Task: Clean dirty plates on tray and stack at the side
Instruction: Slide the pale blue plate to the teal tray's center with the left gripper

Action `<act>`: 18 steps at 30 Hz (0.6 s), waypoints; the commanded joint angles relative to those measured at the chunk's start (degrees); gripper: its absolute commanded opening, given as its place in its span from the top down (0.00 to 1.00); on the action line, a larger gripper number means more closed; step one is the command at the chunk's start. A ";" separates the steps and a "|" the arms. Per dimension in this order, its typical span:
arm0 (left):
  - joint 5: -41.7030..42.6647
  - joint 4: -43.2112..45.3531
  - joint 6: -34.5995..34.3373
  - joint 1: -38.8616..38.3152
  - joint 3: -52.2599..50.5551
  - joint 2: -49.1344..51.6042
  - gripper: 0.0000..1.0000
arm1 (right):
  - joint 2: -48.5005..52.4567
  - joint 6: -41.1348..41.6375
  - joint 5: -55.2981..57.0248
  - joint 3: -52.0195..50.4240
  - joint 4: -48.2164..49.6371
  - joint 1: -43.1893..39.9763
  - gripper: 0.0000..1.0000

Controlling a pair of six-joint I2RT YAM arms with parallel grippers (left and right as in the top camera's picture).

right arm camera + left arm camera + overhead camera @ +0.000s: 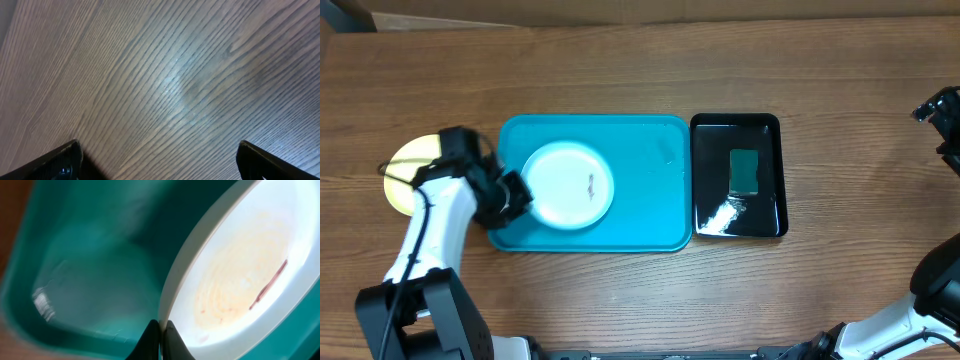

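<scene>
**A:** What sits closest in the left wrist view?

**B:** The left gripper [161,339]. Its dark tips are clamped together on the left rim of the round white plastic plate [240,280], which lies in the left half of the large turquoise rectangular plastic tray [650,205].

**A:** Is the plate clean?

**B:** No, a reddish-brown streak [270,285] crosses it. I judge the step to be sliding this plate across the tray. A round yellow-green plastic plate [402,165] already lies on the table, left of the tray.

**A:** What does the next move call for?

**B:** Probably a short drag rightward to the middle of the turquoise tray, then letting go of the plate while the other arm stays still.

**A:** And the arms?

**B:** The left arm slants from the near-left corner, its wrist over the tray's left rim. The right gripper [157,160] hangs far right over bare wooden table [175,75], its jaws wide apart and empty.
</scene>
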 commanded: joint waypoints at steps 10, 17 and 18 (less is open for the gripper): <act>-7.15 11.13 -10.05 -19.23 1.55 2.19 0.96 | -0.26 0.42 -0.28 1.25 0.24 0.04 0.00; -6.51 11.89 -11.19 -19.85 1.57 9.42 0.79 | -0.26 0.42 -0.28 1.25 0.24 0.04 0.00; -5.88 12.59 -9.57 -19.78 1.57 9.94 0.68 | -0.26 0.42 -0.28 1.25 0.22 0.04 0.00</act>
